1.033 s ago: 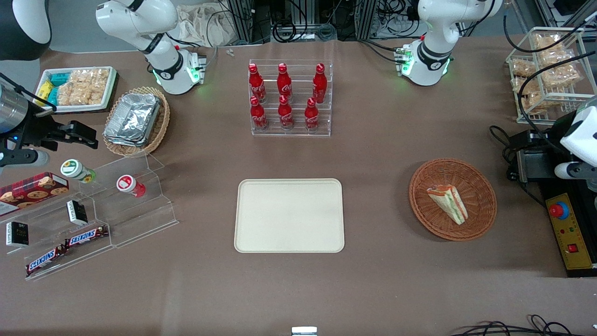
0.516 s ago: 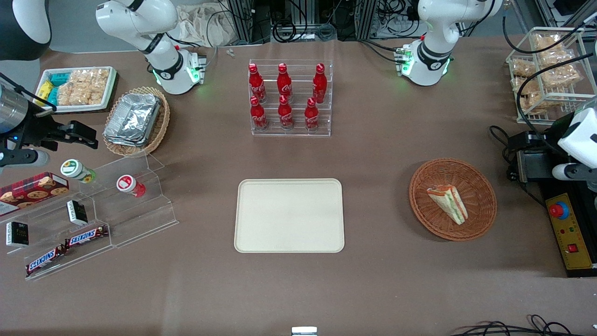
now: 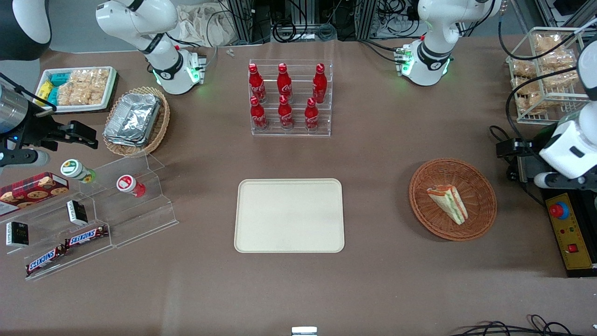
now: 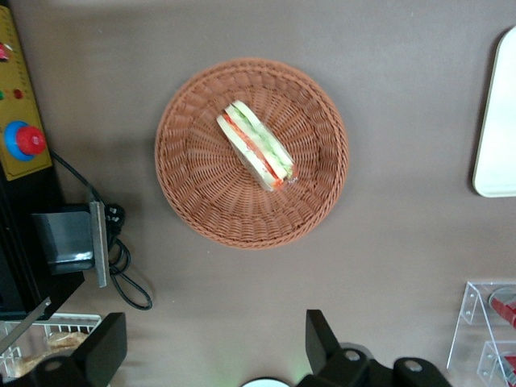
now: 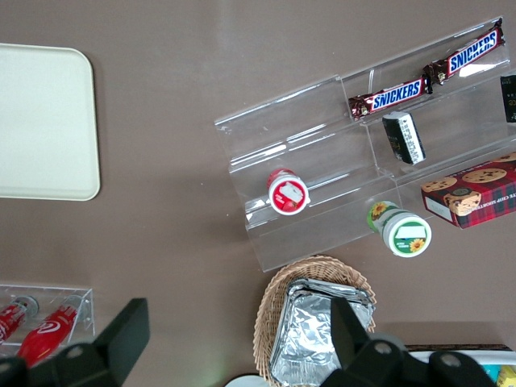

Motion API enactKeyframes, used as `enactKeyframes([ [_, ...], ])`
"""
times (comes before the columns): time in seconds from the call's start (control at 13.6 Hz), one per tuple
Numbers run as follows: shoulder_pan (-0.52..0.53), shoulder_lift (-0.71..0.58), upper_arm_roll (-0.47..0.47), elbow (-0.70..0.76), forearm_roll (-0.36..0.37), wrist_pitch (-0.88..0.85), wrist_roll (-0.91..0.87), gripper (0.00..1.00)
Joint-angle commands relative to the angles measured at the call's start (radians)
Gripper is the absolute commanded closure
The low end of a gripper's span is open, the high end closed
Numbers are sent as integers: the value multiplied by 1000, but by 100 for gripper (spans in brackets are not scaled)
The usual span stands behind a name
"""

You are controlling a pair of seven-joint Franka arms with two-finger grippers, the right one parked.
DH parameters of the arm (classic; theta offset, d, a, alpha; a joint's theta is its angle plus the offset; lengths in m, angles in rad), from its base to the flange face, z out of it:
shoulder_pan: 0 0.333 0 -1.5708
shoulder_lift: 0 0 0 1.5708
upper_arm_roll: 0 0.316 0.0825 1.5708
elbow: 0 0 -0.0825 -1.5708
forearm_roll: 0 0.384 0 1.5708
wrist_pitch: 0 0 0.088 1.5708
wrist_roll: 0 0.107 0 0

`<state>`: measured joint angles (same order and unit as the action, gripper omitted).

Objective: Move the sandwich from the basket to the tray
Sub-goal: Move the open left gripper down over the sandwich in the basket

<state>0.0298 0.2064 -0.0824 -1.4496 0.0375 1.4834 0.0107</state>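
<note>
The sandwich (image 3: pixel 447 204) (image 4: pixel 256 147), a white-bread wedge with green and orange-red layers, lies on its side in the round reddish-brown basket (image 3: pixel 466 165) (image 4: pixel 193 201). The cream tray (image 3: pixel 289 215) (image 4: pixel 500 121) lies flat and bare at mid-table, toward the parked arm's end from the basket. My gripper (image 3: pixel 507 161) (image 4: pixel 214 318) hangs high above the table just off the basket's rim, toward the working arm's end. It is open, its fingers spread wide with nothing between them, and it is apart from the sandwich.
A yellow control box (image 3: pixel 570 228) with a red button and cables lies beside the basket at the table's end. A wire rack of snack bags (image 3: pixel 545 70) stands farther from the camera. A clear rack of red bottles (image 3: pixel 290 98) stands farther back than the tray.
The working arm's wrist has swung in from the table's end toward the basket, carrying the open gripper closer to its rim. The sandwich, basket and tray have not moved.
</note>
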Motion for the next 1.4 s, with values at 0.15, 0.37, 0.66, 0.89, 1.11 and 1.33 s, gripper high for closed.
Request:
enactKeyframes([
  [0.15, 5, -22, -10, -159, 7, 23, -1, 12],
  [0.37, 13, -31, -5, -299, 5, 225, -113, 1],
  [0.66, 13, -41, -5, -496, -5, 484, -219, 1],
  [0.89, 15, -10, -5, -572, -4, 662, -391, 1],
  [1.11, 15, 37, -5, -572, -7, 735, -484, 1],
  [1.33, 28, 117, -7, -562, -24, 773, -520, 2],
])
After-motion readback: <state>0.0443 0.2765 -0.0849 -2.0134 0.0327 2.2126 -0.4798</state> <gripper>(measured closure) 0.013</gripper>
